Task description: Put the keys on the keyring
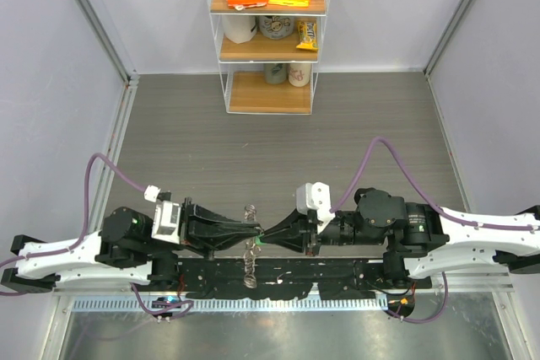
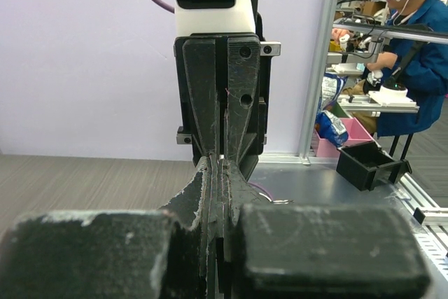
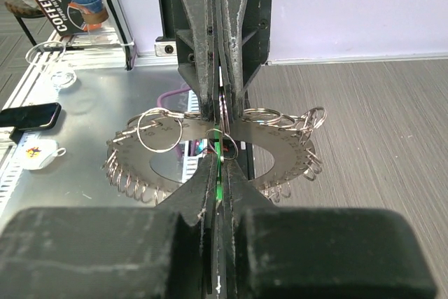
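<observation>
The keyring [image 3: 283,150] is a flat metal ring with a hollow centre and many small silvery loops round its rim. In the top view it stands edge-on [image 1: 248,252] between the two arms. My left gripper [image 1: 253,234] is shut on its far rim, also shown in the right wrist view [image 3: 220,106]. My right gripper [image 3: 220,157] is shut on the key with the green head [image 3: 218,146], held at the ring's inner edge with a small split ring [image 3: 225,143] around it. The two grippers meet tip to tip. The black-headed key is out of view.
A clear shelf unit [image 1: 268,31] with snack packets and mugs stands at the back. A black rail [image 1: 337,277] runs along the near edge under the arms. A phone [image 3: 28,113], a white tag and a small clear thing lie on the metal surface to the side.
</observation>
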You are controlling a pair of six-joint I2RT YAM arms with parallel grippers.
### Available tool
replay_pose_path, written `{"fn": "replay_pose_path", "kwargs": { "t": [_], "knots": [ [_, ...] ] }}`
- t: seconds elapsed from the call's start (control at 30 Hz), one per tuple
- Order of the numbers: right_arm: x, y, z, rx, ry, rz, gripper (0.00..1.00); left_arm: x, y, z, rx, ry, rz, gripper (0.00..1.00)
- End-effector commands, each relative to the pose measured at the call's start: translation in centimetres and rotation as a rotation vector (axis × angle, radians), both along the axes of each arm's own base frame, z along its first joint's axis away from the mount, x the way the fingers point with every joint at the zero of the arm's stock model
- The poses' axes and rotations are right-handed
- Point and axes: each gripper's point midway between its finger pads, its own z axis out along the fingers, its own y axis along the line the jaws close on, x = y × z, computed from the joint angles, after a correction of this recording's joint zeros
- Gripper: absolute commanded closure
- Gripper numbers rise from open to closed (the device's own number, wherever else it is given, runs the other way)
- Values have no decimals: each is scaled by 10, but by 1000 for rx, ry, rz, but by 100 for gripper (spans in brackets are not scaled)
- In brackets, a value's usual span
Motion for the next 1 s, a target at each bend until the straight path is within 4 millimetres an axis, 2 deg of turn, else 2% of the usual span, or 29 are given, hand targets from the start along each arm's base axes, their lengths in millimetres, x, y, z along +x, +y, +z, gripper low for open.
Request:
{"fn": "replay_pose_path", "kwargs": {
  "t": [0.0, 0.1, 0.17, 0.2, 0.27, 0.33, 0.6, 0.97],
  "knots": [
    [-5, 4, 10, 26, -13, 28, 92, -5, 16, 45, -169, -19, -16, 100],
    [-6, 4, 10, 23, -11, 30, 90, -5, 16, 44, -169, -19, -15, 100],
    [-4, 0, 13, 31, -11, 19, 83, -4, 17, 44, -170, -19, -14, 100],
    [-2, -4, 16, 41, -13, 7, 74, -4, 17, 43, -169, -17, -11, 100],
    [-1, -11, 19, 52, -12, 0, 66, -4, 18, 43, -172, -17, -10, 100],
    [8, -19, 23, 62, -15, -50, 62, -4, 19, 43, -174, -15, -10, 100],
    [12, -34, 38, 99, -61, -70, 60, -3, 19, 42, -175, -13, -7, 100],
    [7, -23, 59, 125, -126, -27, 59, -5, 18, 42, -181, -10, -18, 100]
  ]
}}
